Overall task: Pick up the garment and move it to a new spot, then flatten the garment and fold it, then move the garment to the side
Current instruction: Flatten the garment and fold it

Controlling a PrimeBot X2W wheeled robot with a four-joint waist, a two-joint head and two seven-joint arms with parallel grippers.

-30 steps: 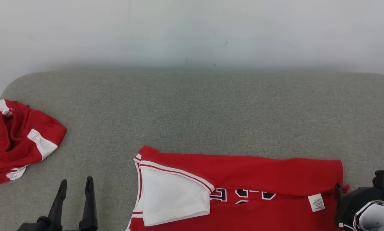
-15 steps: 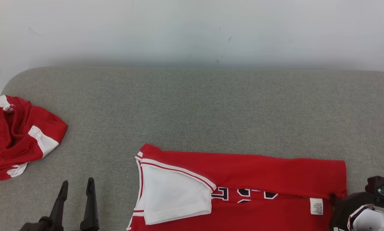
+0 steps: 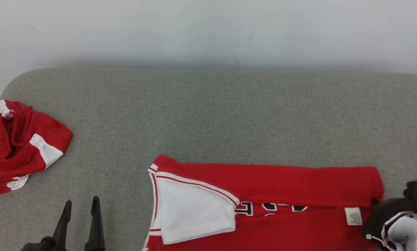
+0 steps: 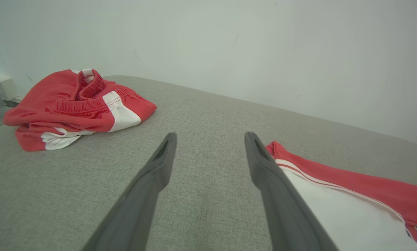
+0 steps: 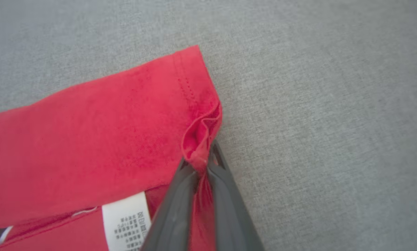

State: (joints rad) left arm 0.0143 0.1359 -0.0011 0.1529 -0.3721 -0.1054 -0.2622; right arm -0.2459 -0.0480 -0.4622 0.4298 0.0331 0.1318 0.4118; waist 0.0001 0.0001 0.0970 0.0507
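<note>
Our right gripper (image 5: 204, 161) pinches the shirt (image 5: 90, 139) hem, fingers closed on it — we should lift slowly so the fold stays square; left gripper (image 4: 210, 136) hangs wide open, empty.

The garment (image 3: 281, 184) was bright red, its white sleeve (image 3: 194, 212) trimmed with red and white stripes, its dark lettering (image 3: 245, 208) outlined white, its label (image 3: 353, 216) white. The other garment (image 3: 20, 143) was red with white bands. The worktop (image 3: 208, 115) was flecked grey, and the left tool (image 3: 82, 201) and right tool (image 5: 203, 164) were dark grey.
</note>
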